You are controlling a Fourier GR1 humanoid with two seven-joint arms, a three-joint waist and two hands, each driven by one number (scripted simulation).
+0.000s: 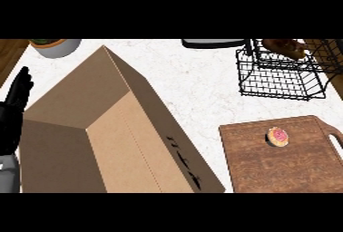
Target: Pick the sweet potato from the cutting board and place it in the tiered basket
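Sweet potato [286,47]: we find it brown and knobbly, lying in the upper tier of the tiered basket at the view's top right, not on the cutting board. By the look of things we judge the placing already done.

Tiered basket [281,81]: black wire, 2 levels visible, standing on the counter just beyond the board's far edge.

Cutting board [285,161]: dark wood with a handle slot at its right side, lower right. It carries 1 small round item, pink on top, which we take for a frosted donut [278,136]; we cannot be sure.

Left hand [17,106]: at the view's left edge, fingers straight and pointing up, holding nothing, resting.

Right hand: we do not see it.

Cardboard box [107,136]: large, open at the top, lying between the left hand and the board.

Plant pot [57,46]: grey, at the top left corner of the counter.

Dark object [211,43]: at the top edge, cut off, unidentified.

Handling note: we judge the sweet potato stiff, fairly heavy for its bulk, rough-skinned and unlikely to slip, and not fragile. Its tapered ends would roll out of a pinch, so we would curl the fingers round its thick middle, across its length.
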